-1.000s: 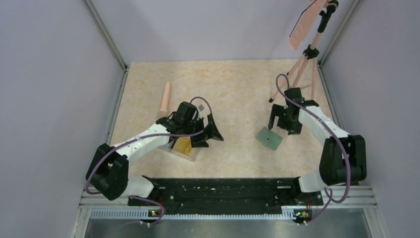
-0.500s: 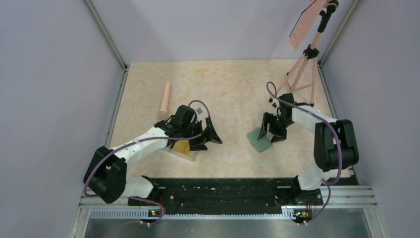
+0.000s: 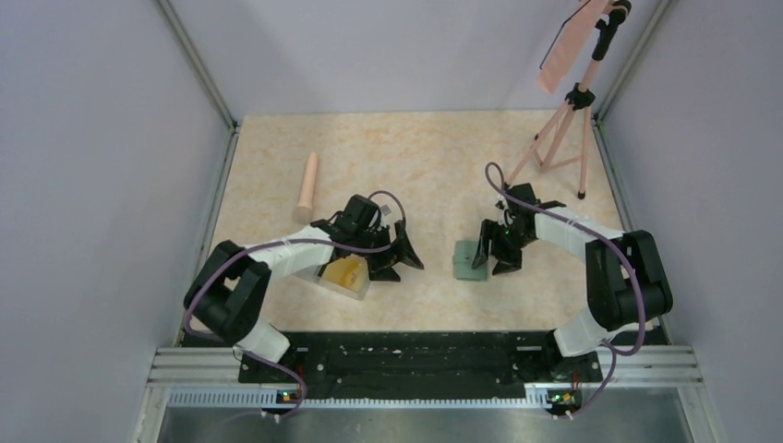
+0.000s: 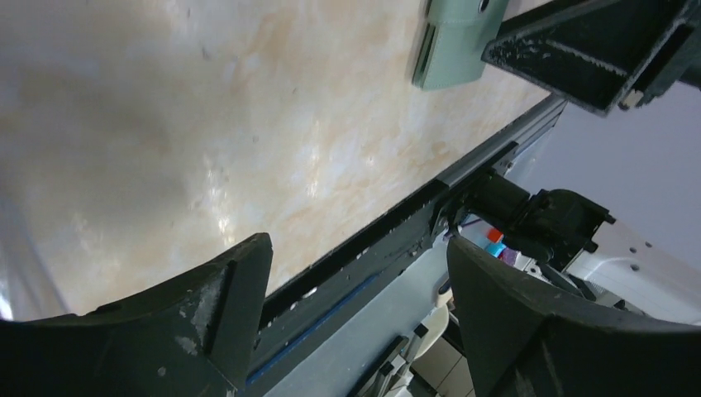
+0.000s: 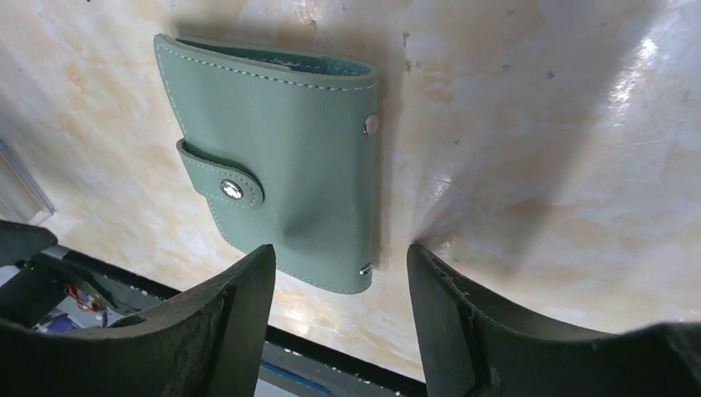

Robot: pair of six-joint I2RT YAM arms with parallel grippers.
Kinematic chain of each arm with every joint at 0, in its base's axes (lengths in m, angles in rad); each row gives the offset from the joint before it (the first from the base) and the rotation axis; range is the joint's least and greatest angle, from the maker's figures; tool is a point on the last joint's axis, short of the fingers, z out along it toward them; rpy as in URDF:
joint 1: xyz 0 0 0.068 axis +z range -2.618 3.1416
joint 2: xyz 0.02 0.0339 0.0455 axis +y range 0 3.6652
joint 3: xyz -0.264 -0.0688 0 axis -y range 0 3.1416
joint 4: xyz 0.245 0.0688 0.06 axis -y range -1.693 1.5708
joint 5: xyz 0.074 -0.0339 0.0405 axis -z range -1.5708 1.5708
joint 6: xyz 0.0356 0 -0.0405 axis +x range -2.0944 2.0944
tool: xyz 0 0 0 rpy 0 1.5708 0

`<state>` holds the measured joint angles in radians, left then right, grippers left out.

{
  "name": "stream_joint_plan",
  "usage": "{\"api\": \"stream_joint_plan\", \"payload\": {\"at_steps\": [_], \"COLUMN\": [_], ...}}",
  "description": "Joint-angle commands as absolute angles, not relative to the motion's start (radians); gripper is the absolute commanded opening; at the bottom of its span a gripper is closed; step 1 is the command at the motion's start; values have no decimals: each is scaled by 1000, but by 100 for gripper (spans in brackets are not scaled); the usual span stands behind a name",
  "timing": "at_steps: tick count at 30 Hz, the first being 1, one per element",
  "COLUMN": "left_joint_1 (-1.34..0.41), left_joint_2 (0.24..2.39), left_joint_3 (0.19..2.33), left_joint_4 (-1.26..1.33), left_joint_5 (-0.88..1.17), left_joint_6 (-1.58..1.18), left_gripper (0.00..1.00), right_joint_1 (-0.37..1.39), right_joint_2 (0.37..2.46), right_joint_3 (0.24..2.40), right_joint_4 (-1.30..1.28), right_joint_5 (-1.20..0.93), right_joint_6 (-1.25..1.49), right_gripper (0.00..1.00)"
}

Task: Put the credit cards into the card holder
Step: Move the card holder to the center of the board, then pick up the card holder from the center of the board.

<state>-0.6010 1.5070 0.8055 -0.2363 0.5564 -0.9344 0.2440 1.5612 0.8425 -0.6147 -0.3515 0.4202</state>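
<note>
Card holder (image 5: pixel 273 165): muted-green wallet, closed, snap tab fastened, flat on the surface (image 3: pixel 434 157), right of centre. From the top view it lies between the two arms, closer to the right one.

Credit cards (image 3: pixel 342 270): yellow-orange ones sit inside a clear plastic box (image 3: pixel 362 288) at the near left, partly covered by the left arm. Can't count them. Well apart from the wallet.

Right pincer (image 5: pixel 339 314): low over the wallet's near edge, jaws partly open. One corner of the wallet lies in the gap. The left finger overlaps the wallet's edge in the wrist view, and I can't tell whether it touches. The other finger shows bare surface between it and the wallet. No grip on it.

Left pincer (image 4: pixel 355 331): jaws spread wide, nothing between them. It sits just right of the clear box and points across the surface toward the wallet. Its wrist view shows the wallet and one right-pincer finger at the top of the frame.

Further out: a peach cylinder (image 3: pixel 307 185) lies at the left rear of the surface. A pinkish tripod (image 3: pixel 559 129) stands in the far right corner and carries a flat pink panel (image 3: pixel 565 41).
</note>
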Motion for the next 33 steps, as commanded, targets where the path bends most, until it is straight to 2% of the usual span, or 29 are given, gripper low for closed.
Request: {"api": "stream_joint_plan", "payload": {"at_steps": [1, 5, 12, 18, 22, 25, 29, 31, 33], "left_joint_1": [-615, -655, -727, -753, -758, -761, -761, -761, -760], "left_joint_2": [1639, 1785, 1993, 2080, 2104, 2102, 2077, 2047, 2009], "left_joint_3": [899, 1000, 1167, 1237, 1240, 1233, 1224, 1224, 1239], "left_joint_4": [-132, -75, -85, -85, -29, -20, -22, -50, -111], "left_joint_5": [569, 582, 559, 548, 602, 614, 624, 614, 584], "left_joint_6": [-946, -957, -948, -960, -977, -976, -965, -947, -905], "left_gripper": [81, 72, 66, 61, 49, 38, 23, 23, 28], "right_joint_1": [226, 174, 133, 133, 133, 133, 133, 133, 133], "right_joint_2": [1531, 1540, 1579, 1591, 1586, 1566, 1533, 1511, 1480], "right_joint_3": [860, 843, 788, 696, 653, 622, 601, 606, 625], "right_joint_4": [-567, -519, -388, -220, -112, -28, 42, 22, -33], "right_joint_5": [-279, -335, -519, -683, -771, -821, -841, -836, -826], "right_joint_6": [424, 427, 407, 486, 548, 606, 657, 653, 632], "right_gripper": [61, 60, 59, 56, 52, 43, 17, 0, 0]}}
